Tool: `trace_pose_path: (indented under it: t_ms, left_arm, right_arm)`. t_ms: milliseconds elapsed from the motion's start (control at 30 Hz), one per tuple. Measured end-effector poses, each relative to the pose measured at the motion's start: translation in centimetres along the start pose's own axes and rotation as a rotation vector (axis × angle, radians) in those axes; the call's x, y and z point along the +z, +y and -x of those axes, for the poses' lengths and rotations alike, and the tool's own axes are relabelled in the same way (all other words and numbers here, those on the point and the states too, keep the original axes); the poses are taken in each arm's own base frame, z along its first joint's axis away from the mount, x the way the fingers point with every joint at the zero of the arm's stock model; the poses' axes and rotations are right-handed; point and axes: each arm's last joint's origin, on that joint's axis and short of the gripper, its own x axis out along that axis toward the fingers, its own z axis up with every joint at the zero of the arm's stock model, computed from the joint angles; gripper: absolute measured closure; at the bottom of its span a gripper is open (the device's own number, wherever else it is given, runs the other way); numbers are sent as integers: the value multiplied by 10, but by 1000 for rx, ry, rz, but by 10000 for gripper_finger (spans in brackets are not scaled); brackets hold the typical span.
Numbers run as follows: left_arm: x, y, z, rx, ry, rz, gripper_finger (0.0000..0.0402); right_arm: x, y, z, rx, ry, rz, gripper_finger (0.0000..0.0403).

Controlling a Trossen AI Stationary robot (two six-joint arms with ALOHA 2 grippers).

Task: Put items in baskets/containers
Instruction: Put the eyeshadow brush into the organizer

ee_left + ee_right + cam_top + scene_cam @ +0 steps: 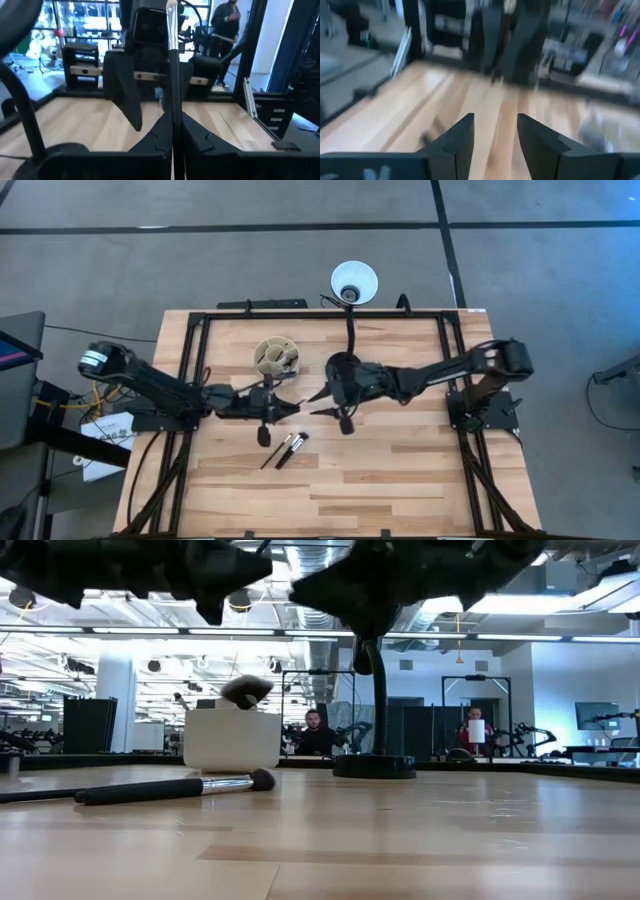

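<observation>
A: While the left gripper (172, 131) has its jaws clamped on one brush (172, 65), what's the risk from here?

B: Slip or tilt, mainly. In the left wrist view the handle stands upright between the fingers (150, 142), pale tip on top. It's a thin handle w/ a narrow pinch, so any bump could swing it off line before it gets to the cup (275, 356).

A: Where's the cup vs. the arm?

B: High view: cup sits toward the far edge of the surface (400, 480), just beyond the left gripper (268, 409), near the lamp base (342, 367). It has inner dividers, so a tilted brush could catch a divider or the rim and tip out.

A: And the right side?

B: Right gripper (493, 131) has its jaws apart w/ nothing between them, only bare wood showing through the gap. In the high view it hangs right beside the left one, over the middle. That's my second worry: two arms that close, one swing could knock the held brush.

A: Other brushes?

B: A few loose ones (285, 449) lie on the wood just nearside of the grippers. Low view shows one (165, 787) lying flat, and one bristle head, prob. a brush already in, poking over the cup rim; hard to be sure at that angle. A dropped brush could roll among the loose ones.
</observation>
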Motion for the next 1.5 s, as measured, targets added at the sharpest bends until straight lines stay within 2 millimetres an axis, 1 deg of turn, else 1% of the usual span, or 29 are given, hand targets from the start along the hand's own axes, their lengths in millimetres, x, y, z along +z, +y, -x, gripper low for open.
trace_pose_path:
  t_ms: [100,233,433,533,667,867,933,1000,1067,1167,1200,1367,1433,1500]
  left_arm:
    - [4,1,2,5,-12,-15,390]
    - [4,1,2,5,-13,-44,386]
    - [4,3,2,14,-12,-54,390]
    - [4,3,2,13,-12,-54,384]
    - [4,3,2,33,-11,-51,390]
    - [4,4,2,55,-10,-50,384]
    - [4,4,2,60,-10,-50,389]
    - [4,4,2,61,-10,-50,390]
    - [4,4,2,61,-10,-50,385]
    - [4,4,2,62,-10,-50,376]
    - [4,4,2,61,-10,-50,376]
    - [3,4,2,61,-3,-52,383]
    - [3,4,2,61,-3,-52,381]
    - [3,4,2,61,1,-66,372]
  right_arm:
    - [1,-3,-10,-32,-140,23,269]
    - [9,-7,-10,-58,-255,16,273]
    - [18,-7,-8,-65,-322,28,276]
    - [19,-7,-8,-63,-322,27,276]
    - [22,-8,-7,-65,-352,17,276]
    - [24,-8,-6,-65,-372,3,280]
    - [24,-7,-6,-62,-374,-5,290]
    - [24,-7,-6,-61,-374,-4,308]
    - [25,-7,-6,-63,-375,-4,334]
    - [24,-7,-6,-62,-376,-4,383]
    - [25,-7,-6,-65,-375,-3,391]
    - [24,-7,-6,-60,-375,-19,382]
    - [24,-7,-6,-57,-373,-35,390]
    - [23,-6,-7,-55,-356,-41,396]
